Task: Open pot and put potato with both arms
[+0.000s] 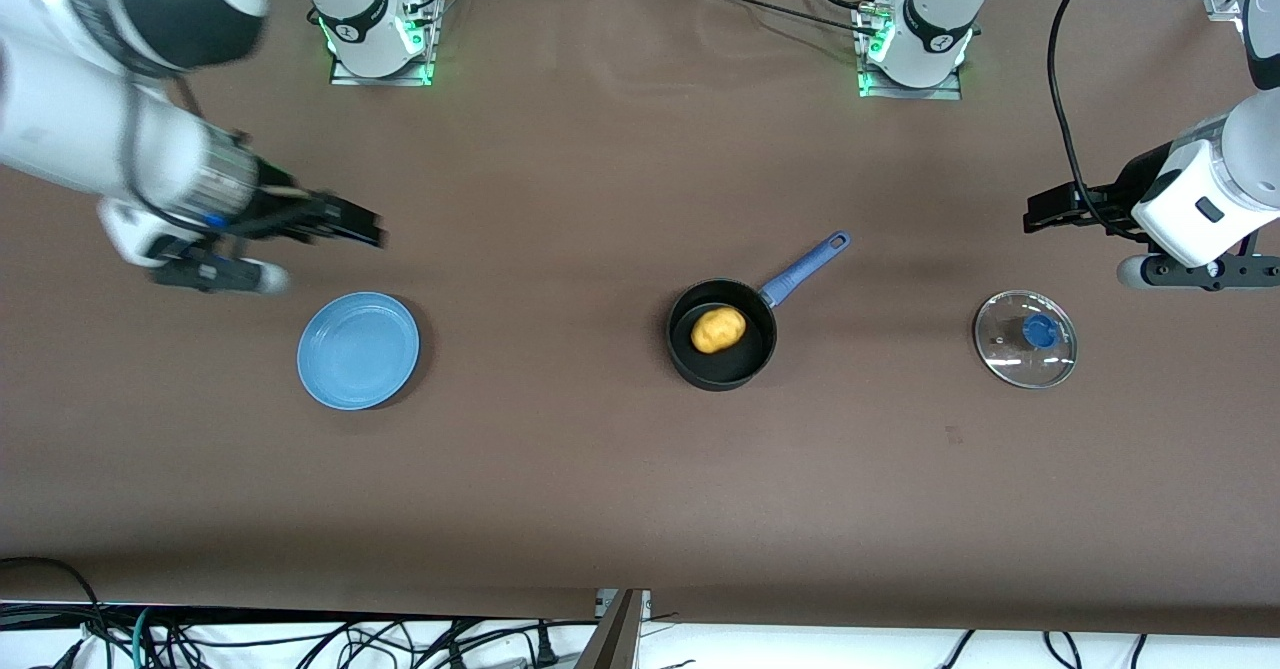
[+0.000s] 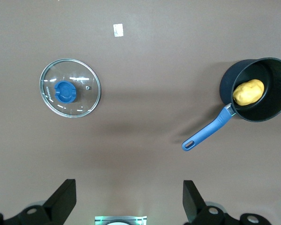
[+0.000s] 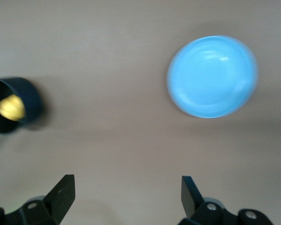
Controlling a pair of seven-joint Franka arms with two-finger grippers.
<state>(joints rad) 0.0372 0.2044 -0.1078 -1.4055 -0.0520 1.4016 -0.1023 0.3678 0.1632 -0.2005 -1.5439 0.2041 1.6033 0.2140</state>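
Observation:
The black pot (image 1: pixel 745 355) stands uncovered mid-table, its blue handle (image 1: pixel 805 268) pointing toward the arms' bases. The yellow potato (image 1: pixel 718 330) lies inside it. The glass lid (image 1: pixel 1008 354) with its blue knob (image 1: pixel 1040 330) lies flat on the table toward the left arm's end. My left gripper (image 1: pixel 1045 209) is open and empty, up over bare table beside the lid. My right gripper (image 1: pixel 350 221) is open and empty over bare table beside the plate. The left wrist view shows the lid (image 2: pixel 86 101), pot (image 2: pixel 274 82) and potato (image 2: pixel 248 92). The right wrist view shows the pot (image 3: pixel 32 101) and potato (image 3: pixel 11 107).
A flat light-blue plate (image 1: pixel 358 350) sits toward the right arm's end; it also shows in the right wrist view (image 3: pixel 211 76). A small white tag (image 2: pixel 118 30) lies on the brown table near the lid. Cables hang along the table edge nearest the front camera (image 1: pixel 300 639).

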